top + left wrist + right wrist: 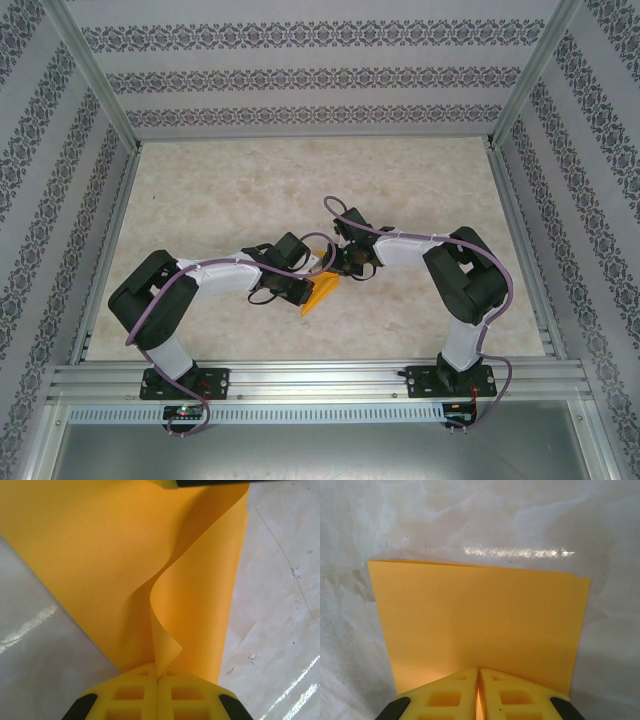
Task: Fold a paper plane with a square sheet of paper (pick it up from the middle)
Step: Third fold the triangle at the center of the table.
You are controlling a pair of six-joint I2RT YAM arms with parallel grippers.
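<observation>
Setting: a pale marbled tabletop [250, 190] inside patterned walls, where two arms bend inward from the near edge and meet at its centre.
Paper: the square sheet of paper [321, 294], orange-yellow and doubled over into a band, sits mid-tabletop between the arms. From above, its long axis runs near-left to far-right.
Left side: the left gripper [157, 677] is clenched on one edge, and the paper rises ahead of it in a loose curl.
Right side: the right gripper [479, 672] has its fingers slightly apart at the opposite edge and does not pinch it yet. The sheet lies flat straight ahead, long side across.
Crux: neither arm is nearer — each is at the band on its own side, though only the left holds it, so the next crease likely depends on flattening that curl.
Stage: no paper plane yet — an early fold, by the look of it.
</observation>
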